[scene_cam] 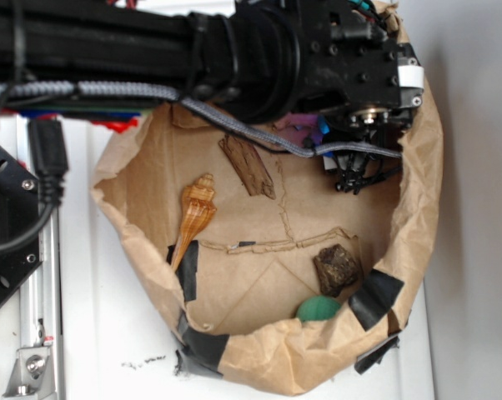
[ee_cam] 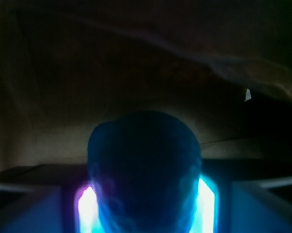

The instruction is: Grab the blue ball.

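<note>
Hand (scene_cam: pixel 363 171): sits deep inside the paper bag, up near the far right corner of the table, mostly buried under the black arm. In the wrist view the two fingers (ee_cam: pixel 206 201) glow bright on either side of the ball, so it looks clamped on it.
Blue ball (ee_cam: pixel 145 174): fills the lower middle of the wrist view, dark teal and round, wedged right between the fingers. Exterior view doesn't show it at all, the arm hides that spot.
Paper bag (scene_cam: pixel 418 208): crumpled brown thing with rolled-down sides and black tape patches, takes up most of the white table (scene_cam: pixel 109 333).
Green ball (scene_cam: pixel 318 309): down at the bag's near side, just beside the dark rock, well apart from the hand.
Dark rock (scene_cam: pixel 337 268): near right part of the bag floor, touching or almost touching the green ball.
Seashell (scene_cam: pixel 195 215): orange spiral one, left side of the bag.
Wood piece (scene_cam: pixel 247 165): flat brown bark chunk, far middle of the bag, near the grey cable.
</note>
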### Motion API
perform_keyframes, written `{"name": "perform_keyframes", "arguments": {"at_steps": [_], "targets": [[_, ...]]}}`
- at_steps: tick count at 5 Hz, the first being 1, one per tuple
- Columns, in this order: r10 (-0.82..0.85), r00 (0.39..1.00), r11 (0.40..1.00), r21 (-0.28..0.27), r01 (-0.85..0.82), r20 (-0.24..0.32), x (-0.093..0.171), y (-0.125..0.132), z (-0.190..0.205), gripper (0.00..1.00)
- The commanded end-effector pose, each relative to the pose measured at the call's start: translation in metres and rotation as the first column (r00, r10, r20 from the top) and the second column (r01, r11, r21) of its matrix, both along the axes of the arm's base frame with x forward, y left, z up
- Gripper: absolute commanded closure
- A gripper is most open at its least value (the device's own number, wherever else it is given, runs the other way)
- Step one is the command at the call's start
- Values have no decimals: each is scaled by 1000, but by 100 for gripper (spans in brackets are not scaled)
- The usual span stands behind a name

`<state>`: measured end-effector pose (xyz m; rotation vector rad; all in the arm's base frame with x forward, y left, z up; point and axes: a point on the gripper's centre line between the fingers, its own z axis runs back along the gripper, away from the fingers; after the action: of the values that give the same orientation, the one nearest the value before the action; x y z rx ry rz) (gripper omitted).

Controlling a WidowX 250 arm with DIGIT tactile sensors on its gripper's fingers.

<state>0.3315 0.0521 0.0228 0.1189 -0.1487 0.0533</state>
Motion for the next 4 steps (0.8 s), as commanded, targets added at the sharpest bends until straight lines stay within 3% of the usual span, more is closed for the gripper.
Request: {"name": "perform_keyframes", "arguments": {"at_steps": [1,2,3,4], "targets": [[-12,999,1000,3,12,42,6,-2,10,100],[-33,998,999,-4,33,45,-1,-6,22,100],[-63,998,989,-133,62,-6,-25,-33,65,100],[-157,985,972,-188,142,-70,-60,-59,107,100]]}}
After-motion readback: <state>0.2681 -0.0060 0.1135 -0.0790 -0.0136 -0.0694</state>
